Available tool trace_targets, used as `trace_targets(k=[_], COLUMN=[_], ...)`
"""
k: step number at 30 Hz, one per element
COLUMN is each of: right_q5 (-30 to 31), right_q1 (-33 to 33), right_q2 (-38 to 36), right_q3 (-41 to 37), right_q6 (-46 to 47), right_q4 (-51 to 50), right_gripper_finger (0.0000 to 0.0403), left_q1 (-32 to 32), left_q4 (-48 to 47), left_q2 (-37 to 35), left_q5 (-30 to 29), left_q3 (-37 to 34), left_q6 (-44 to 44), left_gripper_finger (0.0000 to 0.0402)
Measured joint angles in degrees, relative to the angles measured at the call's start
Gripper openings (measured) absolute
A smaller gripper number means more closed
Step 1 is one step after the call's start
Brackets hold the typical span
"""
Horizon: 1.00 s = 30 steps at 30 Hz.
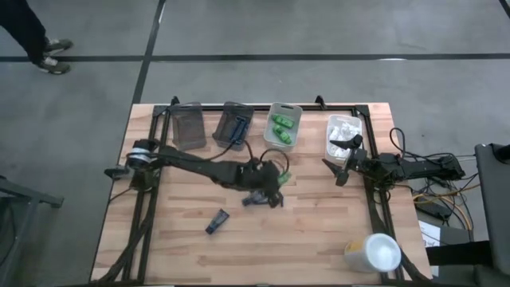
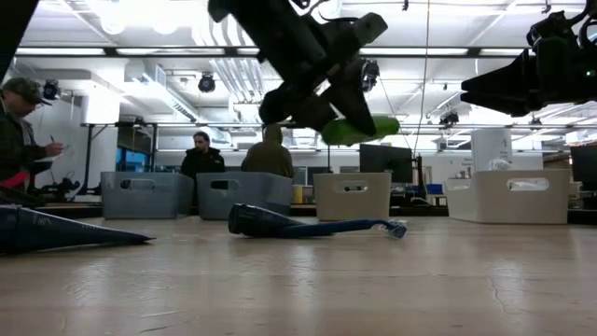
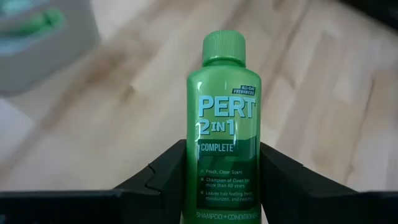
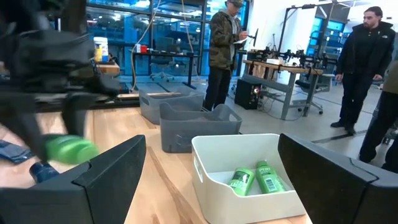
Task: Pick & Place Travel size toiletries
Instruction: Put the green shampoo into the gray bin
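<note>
The left tool (image 1: 275, 179) is clamped on a green Pert shampoo bottle (image 3: 222, 124), held above the worktop (image 1: 319, 231) with cap pointing forward (long axis along the fingers). The bin (image 1: 284, 137) already holding green bottles lies just beyond it. The right tool (image 1: 341, 159), fingers apart, waits beside the packet bin (image 1: 343, 137).

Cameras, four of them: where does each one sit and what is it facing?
High: overhead, straight down on the table, both arms.
Low: tabletop level, facing the room; left gripper overhead.
Left wrist: looks past its fingers clamping the green bottle.
Right wrist: open right gripper facing the white bin.
Shared: low and left wrist show that bottle.
</note>
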Motion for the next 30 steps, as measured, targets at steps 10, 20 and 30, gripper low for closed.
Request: trace_targets(k=[10,20,30], right_q5=[0.0,0.0,0.0], right_q1=[0.0,0.0,0.0], right_q2=[0.0,0.0,0.0], right_q3=[0.0,0.0,0.0], right_q6=[0.0,0.1,0.0], right_q4=[0.0,0.0,0.0], right_gripper_finger=[0.0364,0.0364,0.0364], left_q1=[6.5,11.6,16.4], left_q4=[0.0,1.3,5.7], left_q2=[0.0,0.0,0.0], left_q5=[0.0,-0.1,0.7], left_q3=[4.6,6.3,6.3], left_q6=[4.7,10.6,14.6], left_gripper_finger=[0.0165,0.0165,0.0165])
